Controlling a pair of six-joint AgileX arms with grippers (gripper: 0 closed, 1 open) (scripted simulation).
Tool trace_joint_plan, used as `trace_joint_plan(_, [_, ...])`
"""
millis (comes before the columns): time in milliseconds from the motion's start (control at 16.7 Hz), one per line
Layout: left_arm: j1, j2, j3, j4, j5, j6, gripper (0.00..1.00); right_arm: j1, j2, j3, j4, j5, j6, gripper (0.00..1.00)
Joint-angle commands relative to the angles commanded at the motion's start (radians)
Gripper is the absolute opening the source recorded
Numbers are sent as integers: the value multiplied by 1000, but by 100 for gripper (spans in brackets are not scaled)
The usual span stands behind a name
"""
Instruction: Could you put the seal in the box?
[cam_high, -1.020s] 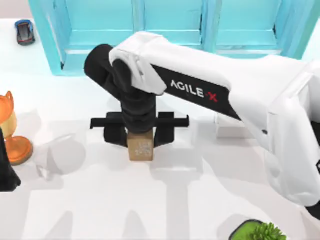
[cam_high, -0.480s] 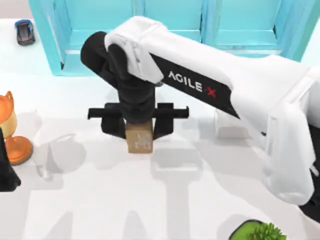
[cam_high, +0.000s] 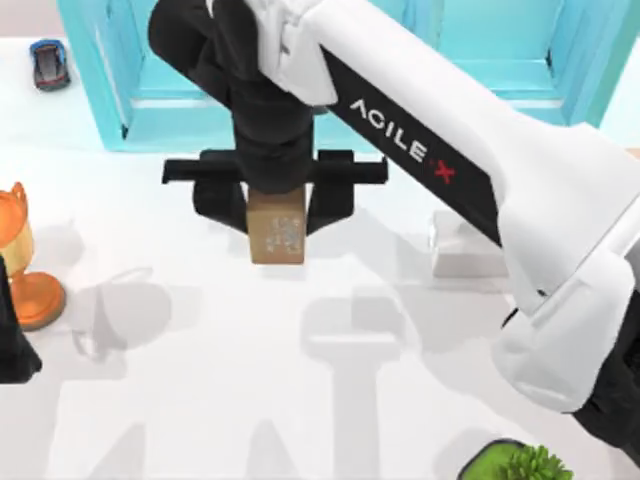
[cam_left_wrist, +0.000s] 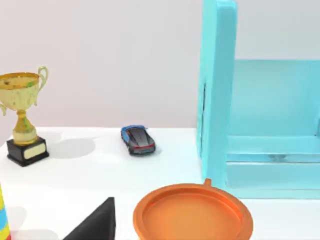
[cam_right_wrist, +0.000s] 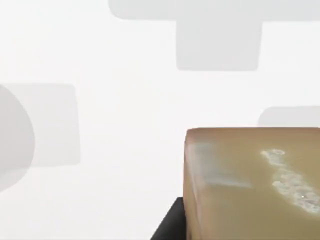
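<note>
Seal (cam_high: 276, 233) is clamped between my right gripper's (cam_high: 276, 205) black fingers, sitting left of centre in the upper half of the top view, and judging by the shadow on the white table (cam_high: 250, 400) below it I'd say it's lifted clear, not resting. It hangs upright with its long axis vertical, the whitish pattern on one face. The right wrist view backs that up: tan block (cam_right_wrist: 252, 182) close to the lens with bare table beyond it. Thing is, the only big walled structure I can see is a turquoise one (cam_high: 330, 60) along the top edge of the frame, just beyond the gripper, so if that's the box, it lies straight ahead toward the top of the frame. My left arm (cam_high: 12, 340) is parked at the left edge, near an orange cup (cam_high: 30, 270), and I can't tell how its fingers stand.
</note>
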Motion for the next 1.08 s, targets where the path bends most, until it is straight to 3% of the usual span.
trace_joint_plan(600, [0,0,0,0,0,0,100,-46,-46,-19,-7,-10,-64,0])
trace_joint_plan(780, [0,0,0,0,0,0,100,-174,-174,-153,95,-11,-183,0])
trace_joint_plan(1080, [0,0,0,0,0,0,100,-523,-450,-463,240,-15,-361,0])
